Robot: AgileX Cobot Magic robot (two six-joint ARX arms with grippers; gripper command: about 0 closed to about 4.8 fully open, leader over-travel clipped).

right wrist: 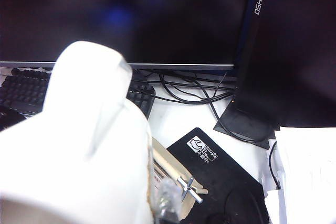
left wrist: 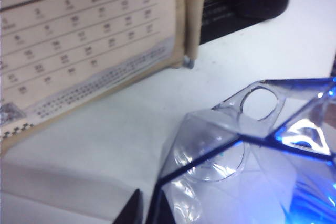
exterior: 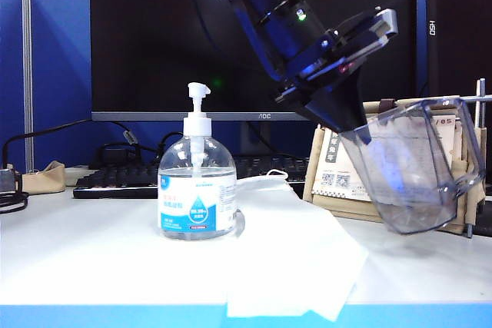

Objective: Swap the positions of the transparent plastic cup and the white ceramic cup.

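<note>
The transparent plastic cup (exterior: 415, 174) hangs tilted at the right of the exterior view, just in front of a desk calendar, its base low over the table. My left gripper (exterior: 357, 134) has reached across and is shut on the cup's rim. In the left wrist view the two dark fingertips (left wrist: 157, 209) pinch the faceted wall of the transparent plastic cup (left wrist: 241, 150). The white ceramic cup (right wrist: 79, 156) fills the near part of the right wrist view, raised over the desk. My right gripper (right wrist: 157, 208) is shut on its wall; only one blurred finger (right wrist: 168, 203) shows. The exterior view shows neither this cup nor the right arm.
A clear pump bottle (exterior: 197, 190) with a blue label stands mid-table. A white tissue (exterior: 292, 259) lies beside it towards the front edge. The calendar (exterior: 332, 174) (left wrist: 79, 51) stands behind the transparent cup. Behind are a keyboard (exterior: 115, 178) and monitor (exterior: 231, 36). A black mouse pad (right wrist: 220, 171) lies under the right arm.
</note>
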